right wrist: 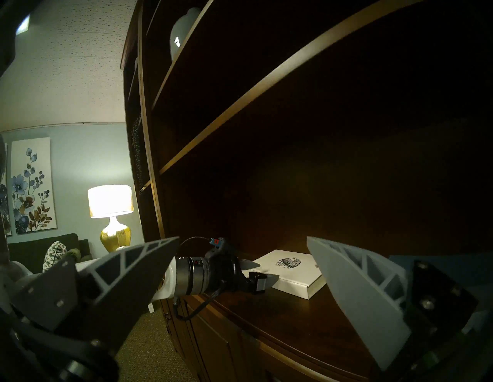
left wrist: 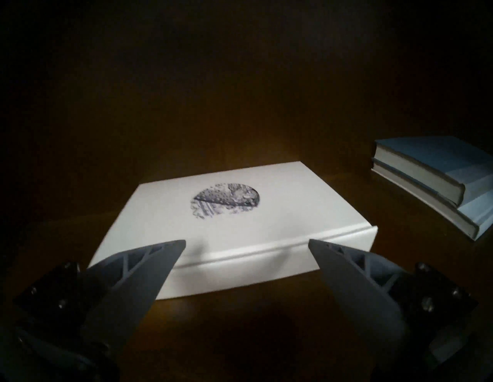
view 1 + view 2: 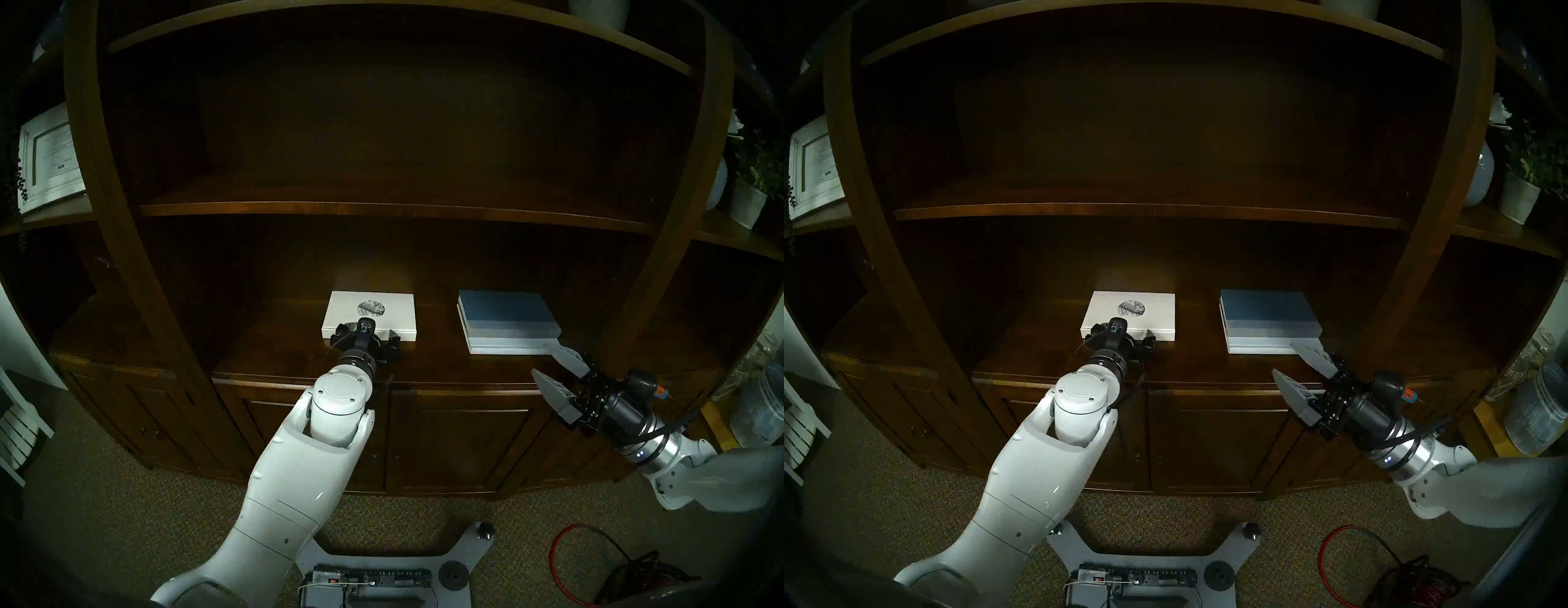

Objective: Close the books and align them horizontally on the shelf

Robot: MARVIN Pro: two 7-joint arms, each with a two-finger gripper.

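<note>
Dark shelf (image 3: 428, 361), closed white paperback (image 3: 369, 316), bare wood around

Both head views look down from above at the bookcase's shelf (image 3: 424, 361), the left wrist view sits low and close before the white paperback (image 2: 213, 226), and the right wrist view looks sideways along the ledge, sharing that book with all views.
</note>
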